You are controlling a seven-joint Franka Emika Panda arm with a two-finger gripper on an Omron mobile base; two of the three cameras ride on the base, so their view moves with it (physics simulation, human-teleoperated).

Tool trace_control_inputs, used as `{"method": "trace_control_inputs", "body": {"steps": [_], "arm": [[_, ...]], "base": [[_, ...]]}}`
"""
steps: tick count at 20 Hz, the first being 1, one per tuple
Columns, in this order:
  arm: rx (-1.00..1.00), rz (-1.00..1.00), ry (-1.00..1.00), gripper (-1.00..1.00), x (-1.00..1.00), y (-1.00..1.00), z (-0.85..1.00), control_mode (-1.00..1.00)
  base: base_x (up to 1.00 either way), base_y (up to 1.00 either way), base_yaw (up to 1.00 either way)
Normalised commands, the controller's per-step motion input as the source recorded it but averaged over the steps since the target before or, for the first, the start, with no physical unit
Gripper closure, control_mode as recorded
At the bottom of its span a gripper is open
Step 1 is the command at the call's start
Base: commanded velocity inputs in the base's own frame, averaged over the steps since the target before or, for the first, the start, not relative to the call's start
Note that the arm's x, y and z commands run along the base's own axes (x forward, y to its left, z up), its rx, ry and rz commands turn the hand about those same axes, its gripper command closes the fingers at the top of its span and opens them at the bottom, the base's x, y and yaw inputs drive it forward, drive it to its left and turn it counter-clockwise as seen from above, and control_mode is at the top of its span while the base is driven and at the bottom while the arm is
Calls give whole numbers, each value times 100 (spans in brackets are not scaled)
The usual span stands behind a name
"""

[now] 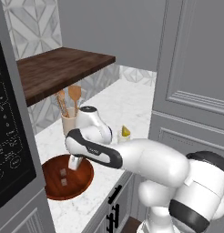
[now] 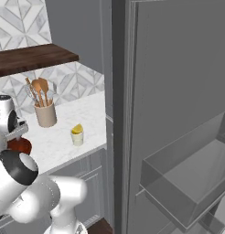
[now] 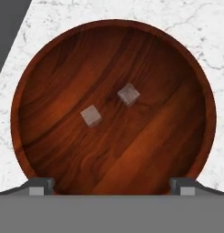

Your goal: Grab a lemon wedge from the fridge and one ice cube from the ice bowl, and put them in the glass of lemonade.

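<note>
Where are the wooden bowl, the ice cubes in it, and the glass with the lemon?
ice bowl (image 3: 177, 63): hand view, bare wooden floor of the bowl.
ice cube (image 3: 128, 94): hand view, top face of the upper cube.
glass of lemonade (image 2: 77, 138): right base view, side wall below the lemon wedge.

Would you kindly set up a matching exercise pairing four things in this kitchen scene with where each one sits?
Things:
1. bright yellow lemon wedge
2. two pale translucent ice cubes
3. wooden spoons
4. open two-finger gripper

Places:
A. in the beige utensil crock
B. above the round reddish-brown wooden bowl
C. on the small clear glass of lemonade
D. inside the wooden bowl

Pairs: 1-C, 2-D, 3-A, 4-B
</note>
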Motion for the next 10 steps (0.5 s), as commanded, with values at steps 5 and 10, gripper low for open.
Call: {"method": "trace_control_inputs", "body": {"steps": [5, 10], "arm": [[0, 0, 18, -100, 17, 40, 0, -100], [0, 0, 0, -100, 22, 0, -2, -100]], "base": [[0, 0, 0], [0, 0, 0]]}}
